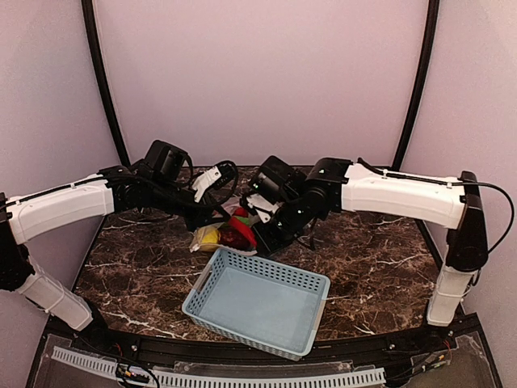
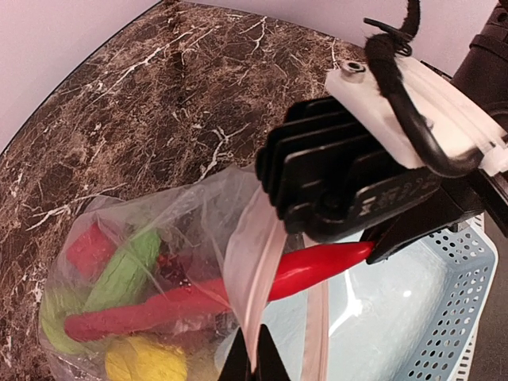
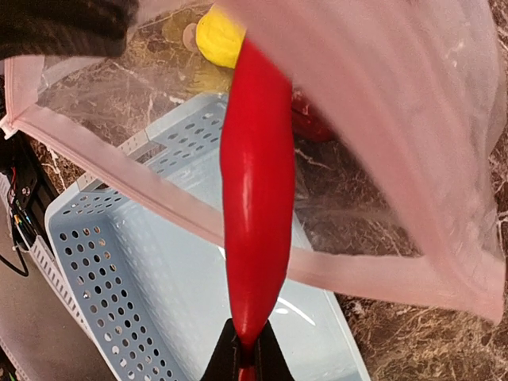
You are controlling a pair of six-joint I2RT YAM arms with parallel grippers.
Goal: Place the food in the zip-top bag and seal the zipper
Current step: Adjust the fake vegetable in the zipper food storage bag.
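The clear zip-top bag (image 2: 119,238) lies on the marble table behind the basket, its mouth held up and open. Inside it I see lime-green (image 2: 119,274), yellow (image 2: 147,361) and red food pieces (image 2: 89,248). My left gripper (image 2: 254,357) is shut on the pinkish zipper strip (image 2: 255,262) at the mouth's edge. My right gripper (image 3: 254,353) is shut on the tail end of a thin red chilli (image 3: 258,182); the chilli's front half reaches through the mouth into the bag (image 3: 397,119), toward a yellow piece (image 3: 221,36). From above, both grippers meet over the bag (image 1: 212,236).
A light blue lattice basket (image 1: 258,299) sits just in front of the bag, with nothing in it. Dark marble table (image 1: 137,267) surrounds it; curved pale walls close the back.
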